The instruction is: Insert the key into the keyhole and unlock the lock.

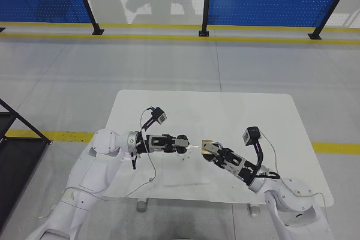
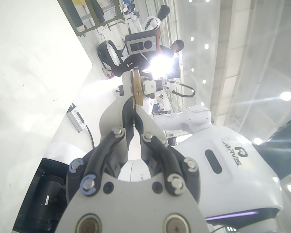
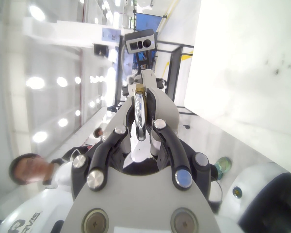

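Key, flat silver, pinched in left fingers; right fingers clamp brass padlock, chrome shackle.

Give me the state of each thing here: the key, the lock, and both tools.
left tool, shut on the key.
right tool, shut on the lock.
key, held above the table, tip toward the lock; inserted or not, cannot tell.
lock, held above the table, shackle end in the right tool; locked or unlocked, cannot tell.
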Available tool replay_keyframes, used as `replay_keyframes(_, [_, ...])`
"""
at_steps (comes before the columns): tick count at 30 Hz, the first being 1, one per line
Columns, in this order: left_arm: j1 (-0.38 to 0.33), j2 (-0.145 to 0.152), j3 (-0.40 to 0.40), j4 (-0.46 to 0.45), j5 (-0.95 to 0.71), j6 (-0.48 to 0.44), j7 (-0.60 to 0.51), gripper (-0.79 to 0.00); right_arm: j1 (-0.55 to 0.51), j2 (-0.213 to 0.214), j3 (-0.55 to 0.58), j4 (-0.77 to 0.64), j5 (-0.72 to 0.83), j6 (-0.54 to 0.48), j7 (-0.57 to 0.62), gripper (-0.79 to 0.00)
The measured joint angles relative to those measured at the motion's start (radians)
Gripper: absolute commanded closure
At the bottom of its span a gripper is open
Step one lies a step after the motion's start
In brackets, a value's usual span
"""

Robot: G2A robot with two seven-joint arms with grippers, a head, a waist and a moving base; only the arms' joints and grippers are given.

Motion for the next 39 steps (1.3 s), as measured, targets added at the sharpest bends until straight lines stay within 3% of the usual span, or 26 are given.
replay_keyframes(39, [0.008, 0.017, 0.031, -0.031, -0.009, 0.030, 0.025, 0.000, 0.003, 0.031, -0.030, -0.002, -0.027, -0.021, -0.015, 0.000])
